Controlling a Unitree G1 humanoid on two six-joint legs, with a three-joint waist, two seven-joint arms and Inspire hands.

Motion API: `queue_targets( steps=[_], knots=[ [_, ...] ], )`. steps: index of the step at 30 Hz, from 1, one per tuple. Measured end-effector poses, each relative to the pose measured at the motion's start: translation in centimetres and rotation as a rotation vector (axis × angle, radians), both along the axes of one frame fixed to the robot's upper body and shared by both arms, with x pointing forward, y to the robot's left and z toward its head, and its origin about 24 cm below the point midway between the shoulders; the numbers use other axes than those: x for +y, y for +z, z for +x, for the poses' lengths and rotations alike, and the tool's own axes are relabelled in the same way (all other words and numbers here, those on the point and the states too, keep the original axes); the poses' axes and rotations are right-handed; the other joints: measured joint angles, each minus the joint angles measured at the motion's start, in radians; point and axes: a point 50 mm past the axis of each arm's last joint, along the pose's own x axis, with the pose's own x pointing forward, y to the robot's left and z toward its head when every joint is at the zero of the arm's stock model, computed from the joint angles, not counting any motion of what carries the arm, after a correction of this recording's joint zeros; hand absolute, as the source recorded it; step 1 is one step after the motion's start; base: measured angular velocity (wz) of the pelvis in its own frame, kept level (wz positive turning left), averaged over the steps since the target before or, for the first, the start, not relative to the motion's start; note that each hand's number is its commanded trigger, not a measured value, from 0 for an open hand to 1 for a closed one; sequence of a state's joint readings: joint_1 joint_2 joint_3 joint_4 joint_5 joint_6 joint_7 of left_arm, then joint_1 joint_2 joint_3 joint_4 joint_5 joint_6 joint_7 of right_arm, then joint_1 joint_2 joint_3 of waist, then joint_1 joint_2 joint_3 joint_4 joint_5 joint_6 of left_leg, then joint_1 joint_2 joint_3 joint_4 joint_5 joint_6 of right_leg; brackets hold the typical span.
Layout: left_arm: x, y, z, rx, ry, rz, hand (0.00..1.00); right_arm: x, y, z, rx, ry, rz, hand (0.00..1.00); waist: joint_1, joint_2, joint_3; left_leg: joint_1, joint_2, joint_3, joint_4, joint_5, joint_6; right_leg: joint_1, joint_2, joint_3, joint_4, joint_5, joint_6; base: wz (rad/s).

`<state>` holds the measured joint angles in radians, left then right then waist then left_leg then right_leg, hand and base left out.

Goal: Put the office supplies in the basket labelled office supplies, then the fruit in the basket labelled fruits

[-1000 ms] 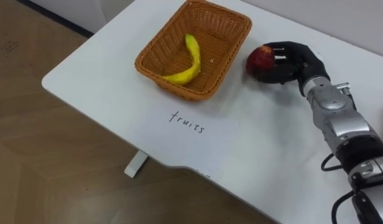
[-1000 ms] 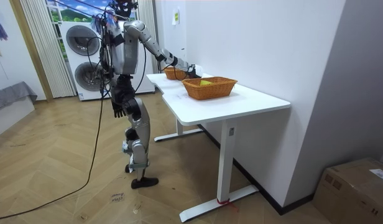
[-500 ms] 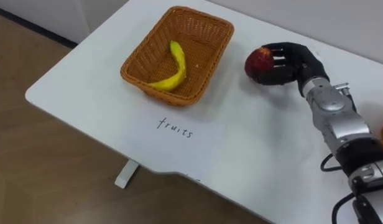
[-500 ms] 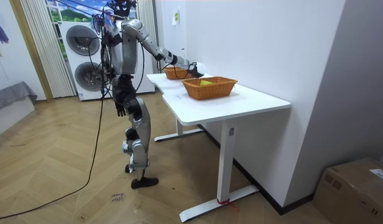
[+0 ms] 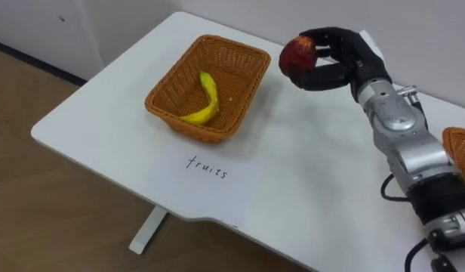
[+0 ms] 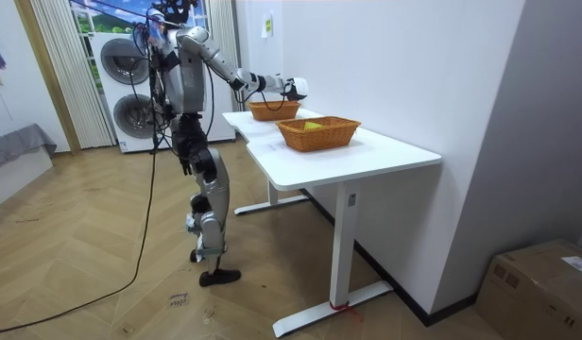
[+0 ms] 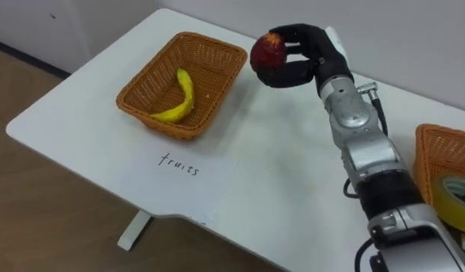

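Right hand [image 5: 346, 57], fingers curled round the apple [image 5: 297, 53], holds it off the table [image 5: 293, 166], at two o'clock from the basket [image 5: 189, 126], just beside its rim. A banana [image 5: 206, 98] lies inside that basket.

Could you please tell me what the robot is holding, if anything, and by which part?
The right hand holds a red apple, its fingers and thumb curled round the apple's right side.

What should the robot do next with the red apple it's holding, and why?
Probably carry it a little left, over the fruit basket: the right hand is curled round the apple, lifted beside the basket's rim, and the banana lies inside.
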<state>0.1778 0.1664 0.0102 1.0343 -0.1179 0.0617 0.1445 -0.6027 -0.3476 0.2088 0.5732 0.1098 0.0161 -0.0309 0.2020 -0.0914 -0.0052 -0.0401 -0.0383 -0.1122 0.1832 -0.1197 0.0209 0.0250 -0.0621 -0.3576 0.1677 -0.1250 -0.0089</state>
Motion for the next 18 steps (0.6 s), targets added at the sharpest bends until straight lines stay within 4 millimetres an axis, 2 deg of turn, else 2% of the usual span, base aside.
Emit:
queue_targets(
  steps=[5, 13, 18],
  knots=[
    [0.1, 0.0, -0.6, 0.015, 0.003, 0.002, 0.00, 0.5, 0.4, 0.0, -0.012, 0.014, -0.029, 1.00, 0.020, -0.015, 0.0055, 0.000, 0.001, 0.000, 0.002, 0.000, 0.000, -0.005, 0.001, -0.001, 0.001, 0.001, -0.001, 0.00],
    [0.1, 0.0, -0.9, 0.029, 0.005, 0.001, 0.00, 1.3, 0.1, 0.0, 0.008, 0.020, -0.024, 1.00, 0.049, -0.025, 0.0134, -0.003, -0.002, -0.007, -0.002, -0.002, 0.002, -0.004, -0.001, -0.004, -0.001, -0.002, 0.002, 0.01],
    [0.4, 0.1, -1.3, 0.037, 0.024, 0.003, 0.00, 1.3, 0.1, 0.0, 0.004, 0.019, -0.062, 1.00, 0.054, -0.037, 0.0190, -0.007, -0.008, -0.020, -0.001, -0.004, 0.005, -0.004, -0.005, -0.014, -0.001, -0.006, 0.007, 0.08]
  ],
)
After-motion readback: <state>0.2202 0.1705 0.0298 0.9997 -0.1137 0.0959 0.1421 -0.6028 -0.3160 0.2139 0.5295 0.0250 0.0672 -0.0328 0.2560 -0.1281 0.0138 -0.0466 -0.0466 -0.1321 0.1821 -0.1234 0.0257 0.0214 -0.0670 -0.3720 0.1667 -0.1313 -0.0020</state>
